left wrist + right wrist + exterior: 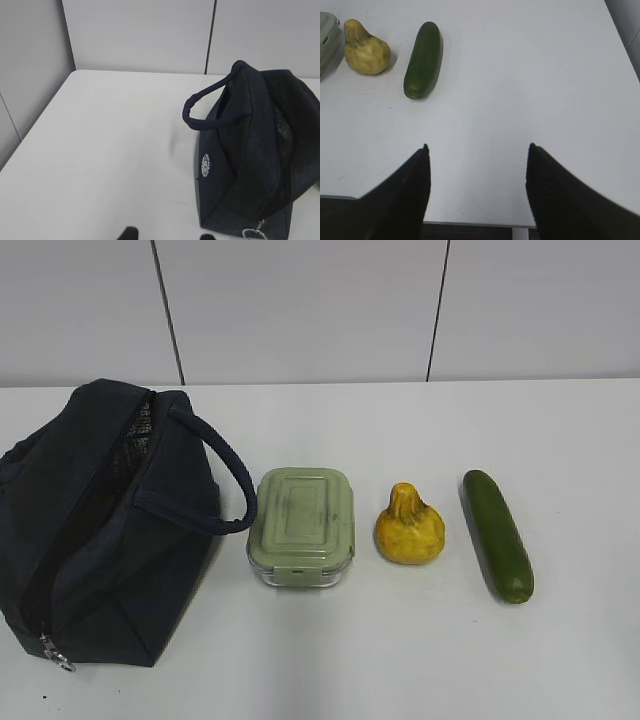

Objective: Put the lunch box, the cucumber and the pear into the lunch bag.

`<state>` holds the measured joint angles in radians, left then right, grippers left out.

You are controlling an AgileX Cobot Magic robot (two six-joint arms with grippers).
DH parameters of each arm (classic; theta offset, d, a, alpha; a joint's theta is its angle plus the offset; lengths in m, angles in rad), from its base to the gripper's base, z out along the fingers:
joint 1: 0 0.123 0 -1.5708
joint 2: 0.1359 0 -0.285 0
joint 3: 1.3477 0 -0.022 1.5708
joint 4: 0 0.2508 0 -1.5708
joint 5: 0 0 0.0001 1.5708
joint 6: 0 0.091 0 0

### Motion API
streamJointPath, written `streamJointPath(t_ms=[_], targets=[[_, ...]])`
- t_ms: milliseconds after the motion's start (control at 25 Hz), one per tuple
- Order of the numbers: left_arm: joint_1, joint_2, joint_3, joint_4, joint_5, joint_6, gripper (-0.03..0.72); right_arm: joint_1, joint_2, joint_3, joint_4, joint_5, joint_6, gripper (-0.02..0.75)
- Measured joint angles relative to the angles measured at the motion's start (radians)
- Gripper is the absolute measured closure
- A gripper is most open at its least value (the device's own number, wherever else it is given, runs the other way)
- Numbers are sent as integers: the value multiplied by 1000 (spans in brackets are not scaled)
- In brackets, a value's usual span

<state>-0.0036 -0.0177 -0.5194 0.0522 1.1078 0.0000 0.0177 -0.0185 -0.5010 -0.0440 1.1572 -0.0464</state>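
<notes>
Lunch bag (pixel 100 530) unzipped at left; lunch box (pixel 302 526), pear (pixel 409 526), cucumber (pixel 497 534) in a row rightward. Both right gripper (pixel 477 150) and left gripper (pixel 167 235) open, empty.

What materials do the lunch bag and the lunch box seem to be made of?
The lunch bag looks like dark navy woven fabric, matte; it sags softly, has padded loop handles and a metal ring pull at the zipper. The lunch box seems to have a clear glass or plastic body, which I cannot tell apart, under a pale green, slightly glossy plastic lid.
</notes>
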Motion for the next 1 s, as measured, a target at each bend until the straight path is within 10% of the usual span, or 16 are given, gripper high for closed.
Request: streamJointPath(t_ms=[560,1000], targets=[[-142,31,-43,-93,-33,-19,450,0,42,-5,25,-22,0,267],[-271,704,-334,-181,-108,0,386,0,577,-144,163,-313,-87,267]])
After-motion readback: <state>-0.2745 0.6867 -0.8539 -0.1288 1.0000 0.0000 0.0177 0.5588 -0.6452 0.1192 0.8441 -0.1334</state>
